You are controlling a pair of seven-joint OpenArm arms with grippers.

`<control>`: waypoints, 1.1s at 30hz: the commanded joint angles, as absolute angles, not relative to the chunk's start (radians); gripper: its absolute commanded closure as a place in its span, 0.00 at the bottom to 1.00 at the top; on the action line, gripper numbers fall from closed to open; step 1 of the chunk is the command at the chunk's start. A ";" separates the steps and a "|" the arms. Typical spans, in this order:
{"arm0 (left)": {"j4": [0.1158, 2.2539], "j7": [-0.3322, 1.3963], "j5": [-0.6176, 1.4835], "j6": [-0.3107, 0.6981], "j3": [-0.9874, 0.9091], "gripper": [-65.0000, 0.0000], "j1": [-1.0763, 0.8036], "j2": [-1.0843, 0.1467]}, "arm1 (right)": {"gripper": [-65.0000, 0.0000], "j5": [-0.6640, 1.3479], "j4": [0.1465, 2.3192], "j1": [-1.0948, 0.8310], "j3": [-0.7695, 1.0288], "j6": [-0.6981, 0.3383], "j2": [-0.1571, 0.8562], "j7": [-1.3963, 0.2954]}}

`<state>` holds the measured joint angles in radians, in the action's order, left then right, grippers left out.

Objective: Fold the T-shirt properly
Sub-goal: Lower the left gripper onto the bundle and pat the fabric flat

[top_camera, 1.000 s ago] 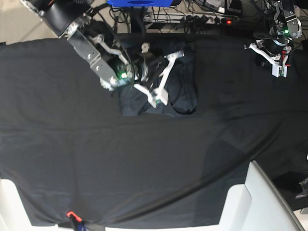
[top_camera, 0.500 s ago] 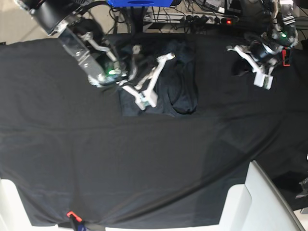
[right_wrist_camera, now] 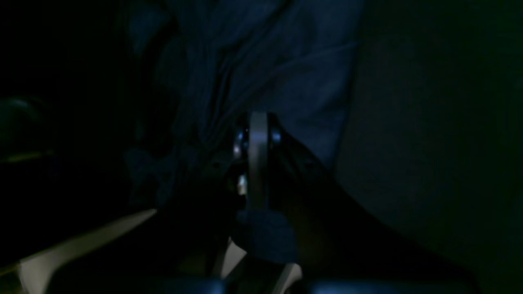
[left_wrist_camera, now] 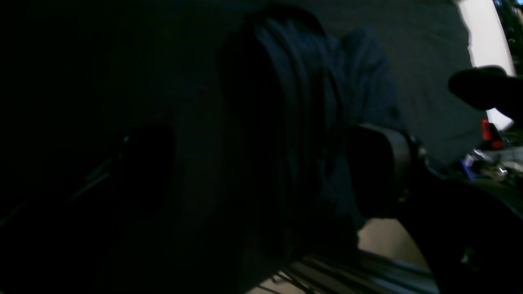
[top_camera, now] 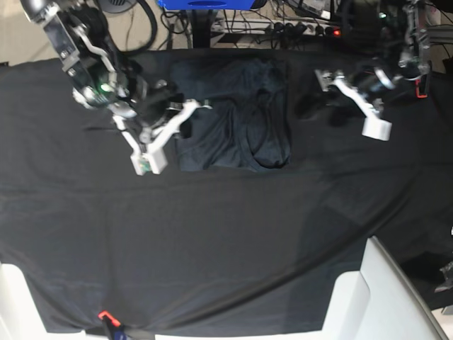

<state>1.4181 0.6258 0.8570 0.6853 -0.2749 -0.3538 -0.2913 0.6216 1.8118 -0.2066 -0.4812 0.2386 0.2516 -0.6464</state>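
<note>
The T-shirt (top_camera: 233,117) lies as a folded dark rectangle at the back middle of the black table cloth (top_camera: 212,234), with rumpled folds along its right side. My right gripper (top_camera: 150,164) hangs just left of the shirt over the cloth; its white fingers meet at the tips and hold nothing. My left gripper (top_camera: 347,106) is to the right of the shirt, apart from it, jaws spread wide. The left wrist view is dark and shows the bluish shirt (left_wrist_camera: 318,94) beyond the spread fingers (left_wrist_camera: 478,85). In the right wrist view the shirt (right_wrist_camera: 286,73) lies past the shut gripper (right_wrist_camera: 256,126).
White furniture pieces (top_camera: 386,297) stand at the table's front right corner and front left. Cables and a power strip (top_camera: 304,28) run behind the back edge. A small red clip (top_camera: 105,314) sits at the front edge.
My right gripper has pulled back off the shirt to the left. The left arm has swung left toward the shirt and its jaws have opened.
</note>
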 commanded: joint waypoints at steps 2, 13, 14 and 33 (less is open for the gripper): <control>1.394 0.607 0.875 0.698 -0.225 0.00 -0.328 -0.298 | 1.00 0.625 1.827 -0.199 -0.449 0.232 0.259 -0.628; 1.211 0.604 0.874 0.698 -0.137 0.00 -0.229 -0.209 | 1.00 0.625 1.828 -0.229 -0.438 0.232 0.266 -0.627; 1.198 0.604 0.872 0.698 -0.137 0.00 -0.228 -0.203 | 1.00 0.625 1.828 -0.234 -0.438 0.232 0.266 -0.627; 1.066 0.602 0.725 0.698 -0.150 0.85 -0.137 -0.107 | 1.00 0.621 1.824 -0.262 -0.390 0.232 0.266 -0.624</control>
